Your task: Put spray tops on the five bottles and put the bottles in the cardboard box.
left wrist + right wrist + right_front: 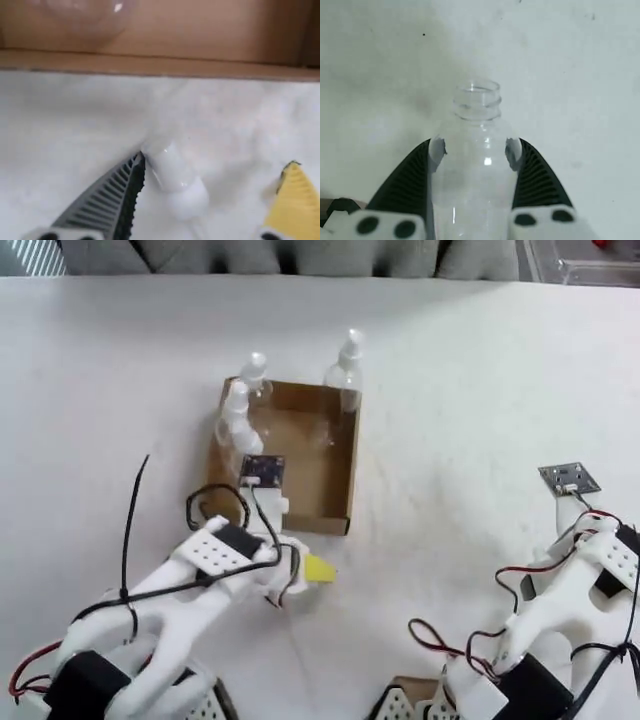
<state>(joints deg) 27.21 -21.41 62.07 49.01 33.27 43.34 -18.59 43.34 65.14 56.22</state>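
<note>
Your left gripper sits low over the white table, just in front of the near wall of the cardboard box. Its grey ribbed finger and yellow finger are spread wide. A white spray top lies flat on the table between them. The grey fingertip is right against the spray top's side and the yellow one is well clear of it, so nothing is gripped there.

Your right gripper is closed around a clear bottle. Its black pads press on the shoulders on both sides, and the bare, uncapped neck sticks out past the fingertips above the table. In the high view that arm is at the near right, well apart from the box.

Three bottles with spray tops already on stand at the far end of the box. Two are by the left corner and one is at the right corner
</note>
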